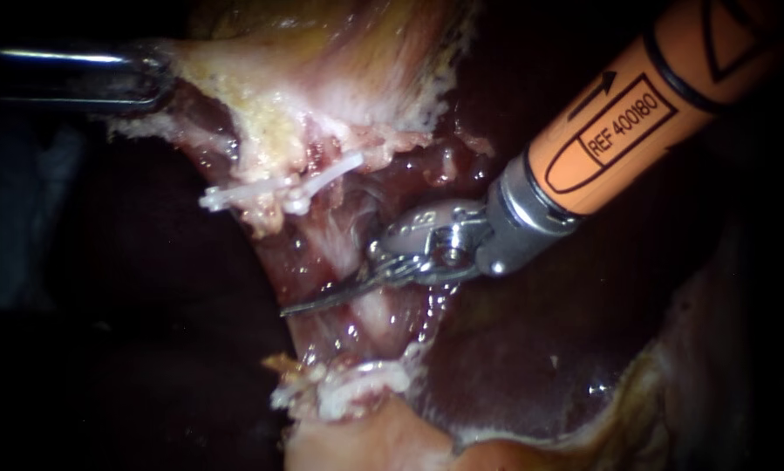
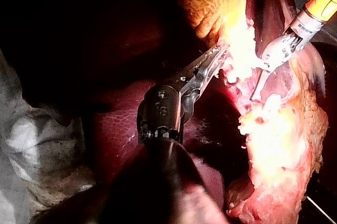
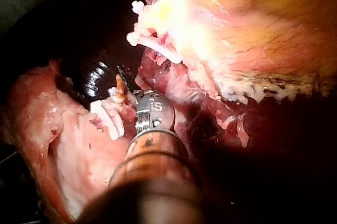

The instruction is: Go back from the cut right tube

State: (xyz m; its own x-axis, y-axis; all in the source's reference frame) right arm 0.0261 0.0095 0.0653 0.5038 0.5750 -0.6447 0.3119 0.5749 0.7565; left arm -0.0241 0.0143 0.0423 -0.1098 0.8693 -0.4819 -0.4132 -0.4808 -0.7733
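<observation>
My right instrument (image 1: 303, 304) comes in from the upper right on an orange shaft. Its curved blades lie together and point left across a pale tube (image 1: 376, 316). The tube runs between the upper white clips (image 1: 280, 188) and the lower white clips (image 1: 357, 385). The blade tips sit just left of the tube and hold nothing. My left instrument (image 2: 220, 51) reaches in from the left. Its jaws are shut on the pale edge of the gallbladder (image 1: 261, 96) and hold it up. In the endoscope view its jaws are buried in that tissue.
Dark red liver (image 1: 531, 349) lies under and to the right of the blades. Yellowish fatty tissue (image 1: 383, 440) sits below the lower clips. In the right wrist view the lower clips (image 3: 105, 120) lie close beside the instrument's wrist.
</observation>
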